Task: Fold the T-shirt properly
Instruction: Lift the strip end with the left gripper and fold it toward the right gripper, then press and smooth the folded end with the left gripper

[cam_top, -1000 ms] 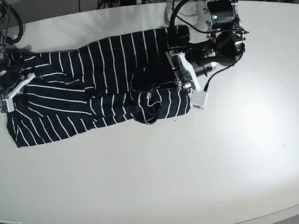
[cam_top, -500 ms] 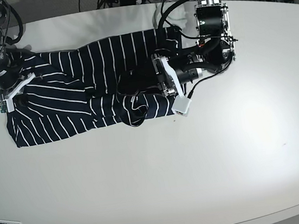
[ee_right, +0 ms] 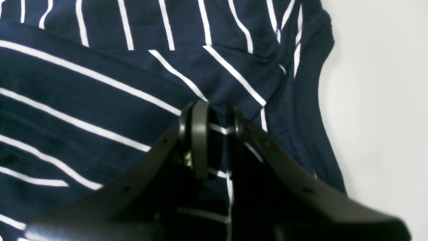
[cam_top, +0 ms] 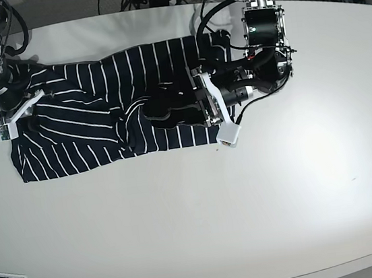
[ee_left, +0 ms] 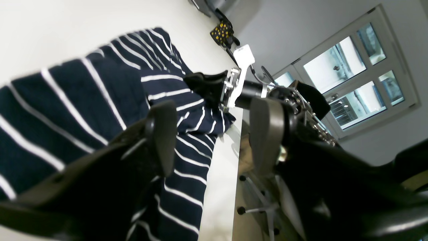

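Between your right gripper's (ee_right: 214, 134) narrowly parted jaws the T-shirt (ee_right: 100, 83) lay loose; your left gripper (ee_left: 210, 134) gaped wide, empty; you needed a square, smooth crease

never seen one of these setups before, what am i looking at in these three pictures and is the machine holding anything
It is a robot with two arms, meant to fold a T-shirt lying on a white table. One picture looks down on the whole table. The other two come from small cameras on the robot's wrists, each looking along its own pincer.

The shirt is dark navy with thin white stripes, stretched sideways and bunched in the middle.

The left pincer is wide open over the shirt, with nothing between its two fingers. The right pincer sits at the shirt's other end with its fingers close together and a bit of striped cloth between them; whether it truly grips the cloth I cannot tell.
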You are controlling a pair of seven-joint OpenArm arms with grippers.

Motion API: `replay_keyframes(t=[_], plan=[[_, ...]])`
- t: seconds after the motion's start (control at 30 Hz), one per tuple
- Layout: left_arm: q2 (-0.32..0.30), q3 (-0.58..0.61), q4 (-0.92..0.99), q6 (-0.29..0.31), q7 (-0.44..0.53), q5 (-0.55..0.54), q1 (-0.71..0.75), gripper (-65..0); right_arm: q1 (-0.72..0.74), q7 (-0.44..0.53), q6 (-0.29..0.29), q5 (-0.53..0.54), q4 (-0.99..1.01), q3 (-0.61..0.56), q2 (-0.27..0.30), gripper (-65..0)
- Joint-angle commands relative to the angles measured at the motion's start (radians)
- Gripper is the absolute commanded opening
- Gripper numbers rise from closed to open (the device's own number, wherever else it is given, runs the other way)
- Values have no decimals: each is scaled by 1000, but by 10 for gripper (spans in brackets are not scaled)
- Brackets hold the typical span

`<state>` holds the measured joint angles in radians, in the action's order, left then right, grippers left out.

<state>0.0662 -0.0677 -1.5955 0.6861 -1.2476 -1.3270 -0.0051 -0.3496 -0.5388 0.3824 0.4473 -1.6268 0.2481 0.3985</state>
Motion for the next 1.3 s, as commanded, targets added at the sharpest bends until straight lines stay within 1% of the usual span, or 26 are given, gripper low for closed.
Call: replay_keyframes(t=[0.0,0.03,0.07,0.23,0.33,0.4,0.5,0.6,0.7,0.83,0.9,0.97,1.0,1.1,1.13,1.17,1.27], plan=[[6,-7,-16,12,31,-15,-15,-428,-19,-118,30,-7,12,-12,-2,-512],[6,-13,-16,12,34,-6,-15,-556,-19,-118,30,-5,12,-12,-2,-512],[6,-20,-16,12,36,0,-15,-650,-19,-121,30,-6,12,-12,-2,-512],[-3,-47,-18,12,43,-2,-26,-650,-19,-135,30,-6,12,-12,-2,-512],[-24,-47,-37,12,35,-16,-41,-650,-19,-136,30,-6,12,-12,-2,-512],[-45,-59,-56,12,35,2,-52,-650,-19,-137,30,-6,12,-12,-2,-512],[-72,-99,-88,12,45,97,-65,-650,-19,-136,29,-6,12,-12,-2,-512],[-104,-134,-119,12,89,209,-67,-650,-19,-136,26,-6,12,-12,-2,-512],[-154,-138,-129,12,100,285,-63,-650,-17,-136,26,-6,12,-12,-2,-512],[-230,-118,-129,12,82,259,-24,-650,-16,-136,26,-6,12,-12,-2,-512],[-259,-95,-129,12,44,198,5,-650,-16,-136,26,-6,12,-12,-2,-512],[-272,-72,-129,12,-11,124,28,-650,-16,-136,27,-5,12,-12,-2,-512],[-271,-64,-129,12,-37,95,37,-616,-16,-136,27,-6,12,-12,-2,-512],[-271,-51,-129,12,-51,55,62,-351,-16,-136,27,-5,12,-12,-3,-512],[-270,-50,-129,12,-50,49,68,-283,-16,-136,26,-6,12,-12,-2,-512],[-270,-50,-129,12,-41,50,75,-253,-16,-136,26,-6,12,-12,-2,-512],[-264,-50,-129,12,-33,51,86,-251,-16,-136,26,-6,12,-12,-2,-512]])
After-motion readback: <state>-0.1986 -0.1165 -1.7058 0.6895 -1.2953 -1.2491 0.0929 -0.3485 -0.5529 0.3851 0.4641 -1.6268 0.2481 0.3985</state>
